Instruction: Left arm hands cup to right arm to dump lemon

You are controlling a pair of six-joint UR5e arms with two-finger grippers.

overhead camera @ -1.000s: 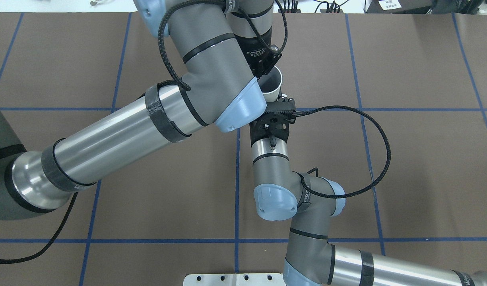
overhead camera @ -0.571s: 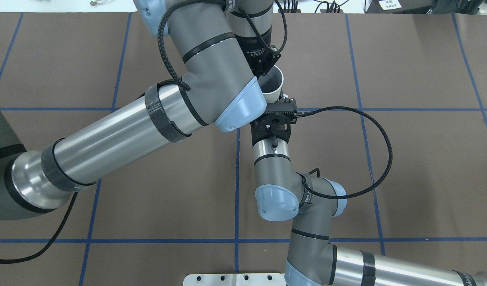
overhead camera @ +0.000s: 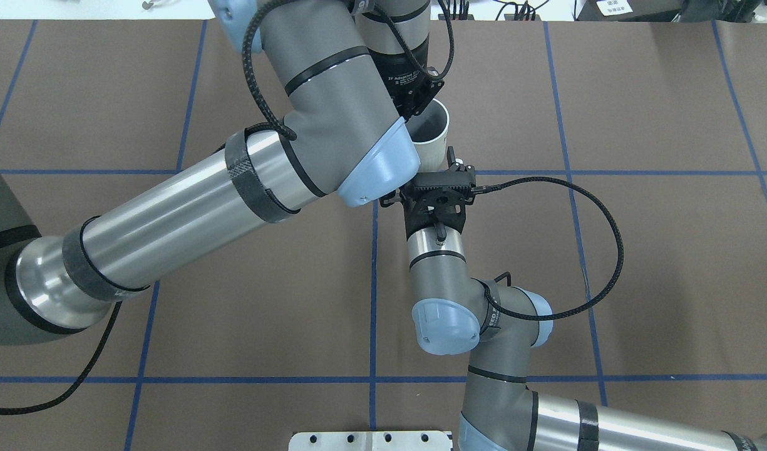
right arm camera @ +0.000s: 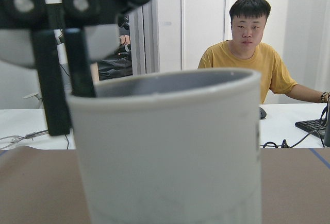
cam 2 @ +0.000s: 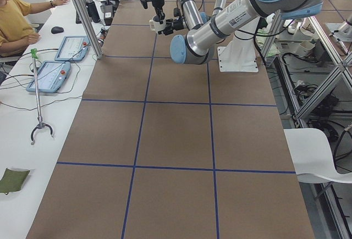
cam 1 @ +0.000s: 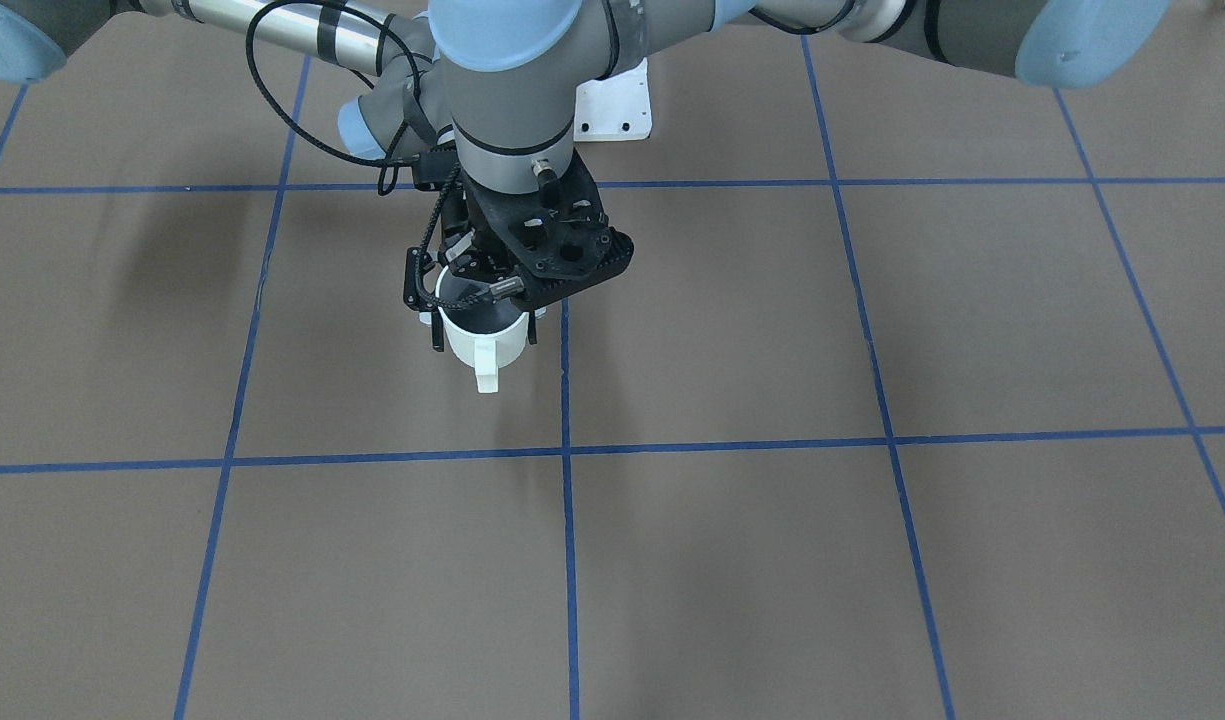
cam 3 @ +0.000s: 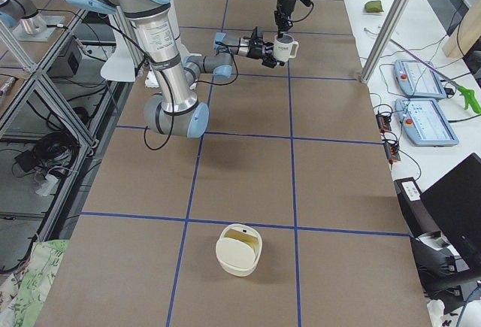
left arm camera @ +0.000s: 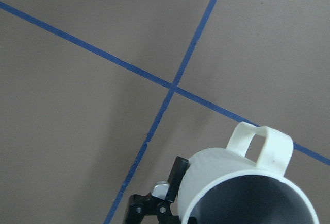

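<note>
Now my black two-finger right gripper [cam 1: 482, 325] has shifted sideways and twisted since a second ago, and its fingers straddle the small cream-white mug [overhead camera: 434, 149]. Whether they are squeezing, I cannot tell. My left gripper [right arm camera: 65, 90] pinches the rim, holding the mug upright above the table (lemon unseen, presumably inside). Whether the handover to my left gripper is done, I cannot tell either.

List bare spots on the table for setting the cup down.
Free: the row of squares on the operators' side of the cup, beyond the blue tape line; also the squares between the right arm and the container. Crowded: around the cup, where the left arm and right arm meet.
</note>
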